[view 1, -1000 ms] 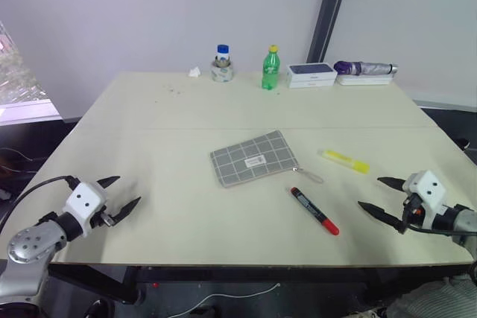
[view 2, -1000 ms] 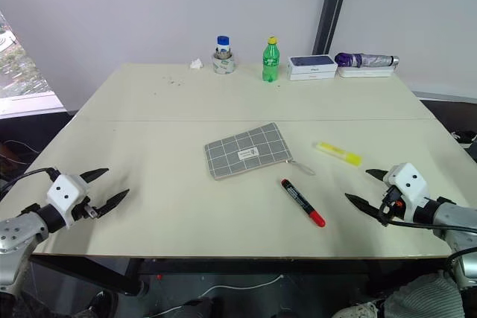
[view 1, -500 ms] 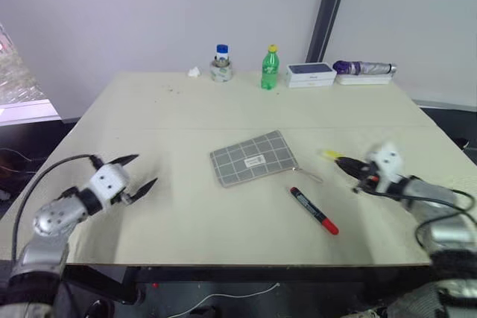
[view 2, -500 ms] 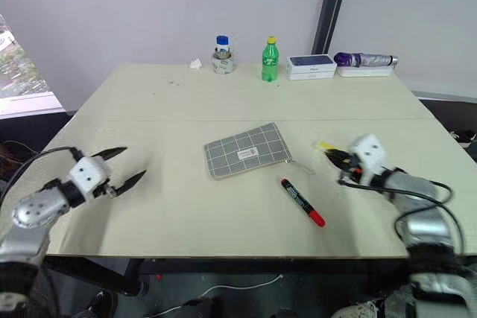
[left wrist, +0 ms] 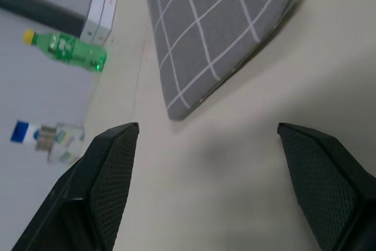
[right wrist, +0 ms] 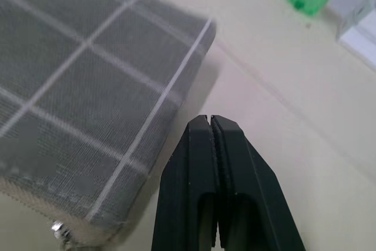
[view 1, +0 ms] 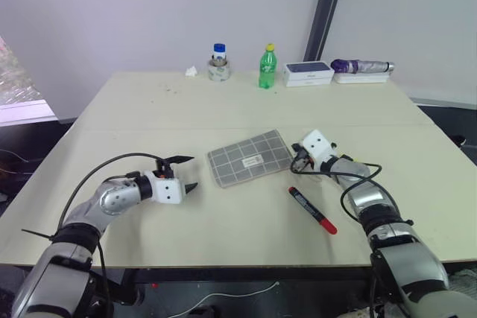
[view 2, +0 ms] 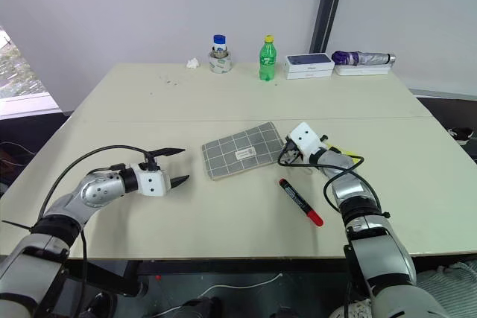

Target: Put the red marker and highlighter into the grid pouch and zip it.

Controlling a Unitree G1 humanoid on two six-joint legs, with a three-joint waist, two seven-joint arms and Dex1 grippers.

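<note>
Grid pouch (view 1: 249, 159) lies flat mid-counter (view 1: 149, 109), red marker (view 1: 313, 210) just beside it on the near right. Right gripper (right wrist: 210, 123) is pinched closed on nothing at the pouch's right end; left gripper (view 1: 186, 173) has its fingers spread wide, near the pouch's left edge.

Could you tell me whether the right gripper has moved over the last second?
Yes. The right gripper moved in from the table's near right edge to the grid pouch's right end.
</note>
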